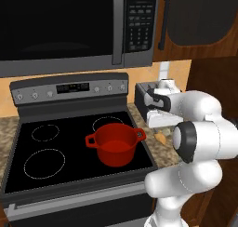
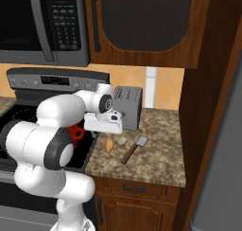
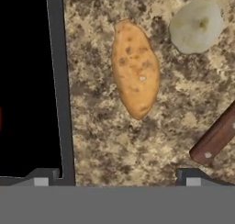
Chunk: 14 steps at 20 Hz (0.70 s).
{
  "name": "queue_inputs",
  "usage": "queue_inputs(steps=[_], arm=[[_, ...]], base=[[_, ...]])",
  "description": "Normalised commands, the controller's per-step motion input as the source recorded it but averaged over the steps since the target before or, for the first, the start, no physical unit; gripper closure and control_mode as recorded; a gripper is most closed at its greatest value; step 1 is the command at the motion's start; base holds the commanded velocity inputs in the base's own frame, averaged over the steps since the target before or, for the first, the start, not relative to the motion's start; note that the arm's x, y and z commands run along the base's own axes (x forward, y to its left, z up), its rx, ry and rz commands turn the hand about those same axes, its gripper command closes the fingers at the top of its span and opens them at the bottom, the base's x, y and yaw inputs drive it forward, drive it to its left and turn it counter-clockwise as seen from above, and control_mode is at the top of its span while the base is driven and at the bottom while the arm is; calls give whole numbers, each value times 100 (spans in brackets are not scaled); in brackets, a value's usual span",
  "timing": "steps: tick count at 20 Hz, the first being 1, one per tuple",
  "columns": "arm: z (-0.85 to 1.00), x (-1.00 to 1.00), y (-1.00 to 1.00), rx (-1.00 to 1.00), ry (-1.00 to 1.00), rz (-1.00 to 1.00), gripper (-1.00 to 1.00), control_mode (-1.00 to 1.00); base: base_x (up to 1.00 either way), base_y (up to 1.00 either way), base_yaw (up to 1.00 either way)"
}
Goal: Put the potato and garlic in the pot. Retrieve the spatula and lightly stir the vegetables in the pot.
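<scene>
Gripper: in the hand view the gripper (image 3: 117, 178) points down at the counter; its two dark fingertips (image 3: 43, 176) stand wide apart at the bottom edge; nothing sits between them; in the right base view the hand hangs above the counter's left end, just in front of the toaster.
Potato: the potato (image 3: 135, 68) lies on the counter, long and tan-yellow; in the hand view it is above the gap between the fingertips and apart from them; it is close to the stove's edge; in the right base view the potato (image 2: 109, 144) shows below the hand.
Garlic: the garlic (image 3: 196, 25) is a pale round bulb on the counter, just beside the potato and not touching it; in the right base view the garlic (image 2: 121, 140) lies between potato and spatula.
Spatula: the spatula (image 2: 133, 149) lies flat on the counter, grey head toward the wall, dark handle toward the front; its handle end (image 3: 215, 137) shows in the hand view.
Pot: the pot (image 1: 116, 143) stands upright on the stove (image 1: 42, 128), near the right-hand burners; its inside shows red and nothing else can be made out in it.
Counter: the counter (image 2: 160, 154) is speckled brown stone, right of the stove.
Toaster: the toaster (image 2: 127, 107) stands at the back of the counter by the wall.
Microwave: the microwave (image 1: 69, 26) hangs above the stove.
</scene>
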Motion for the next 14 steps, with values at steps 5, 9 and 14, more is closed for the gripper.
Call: queue_inputs(steps=[5, 9, 14], arm=[[-31, 15, 0, 7, 8, 0, -100, -100], [-32, 0, 0, 6, -4, 0, -100, -100], [-32, 0, 0, 3, -17, 1, -100, -100]], base=[[0, 0, 0], [0, 0, 0], [0, 0, 0]])
